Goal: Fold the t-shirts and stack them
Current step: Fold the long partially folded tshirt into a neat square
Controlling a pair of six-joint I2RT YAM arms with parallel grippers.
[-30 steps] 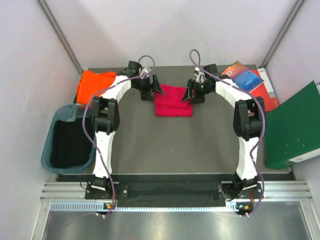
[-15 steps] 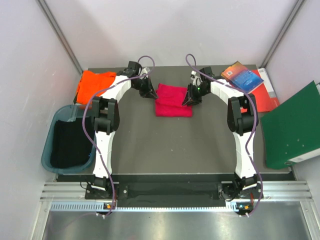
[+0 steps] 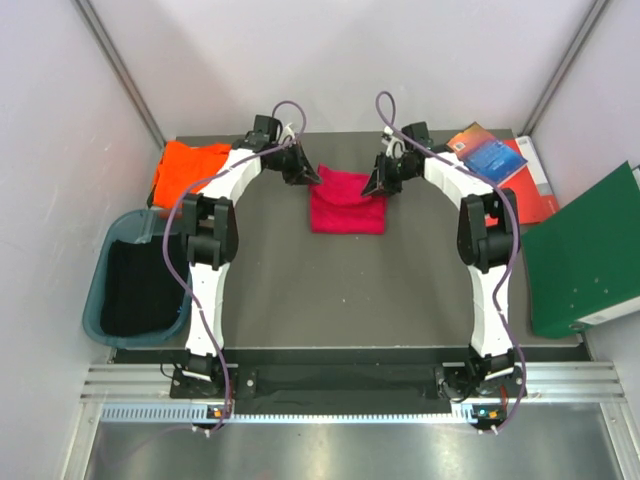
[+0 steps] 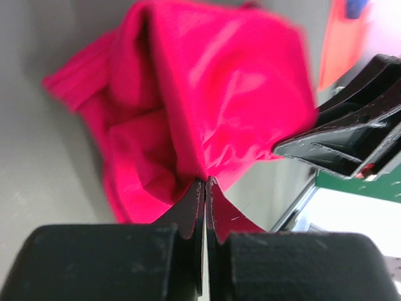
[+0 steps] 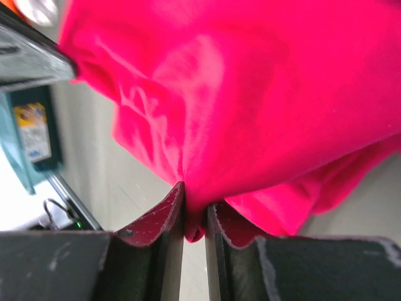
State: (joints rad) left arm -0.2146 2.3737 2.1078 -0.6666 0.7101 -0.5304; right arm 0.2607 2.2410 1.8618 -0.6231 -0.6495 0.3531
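- Open tabletop (image 3: 340, 290) stretches across the near side of the crimson t-shirt (image 3: 347, 208).
- Orange t-shirt (image 3: 190, 165) fills the far left corner; books (image 3: 495, 160) and green binder (image 3: 580, 255) crowd the right edge.

No text, brand or number can be read in any view. The blue book (image 3: 490, 155) at the desk's far right corner carries cover print — too small to make out. The green binder (image 3: 585, 255) has a white strip (image 3: 610, 317) along its near edge, blank at this size. In the right wrist view a yellow-and-blue label (image 5: 31, 134) is blurred.
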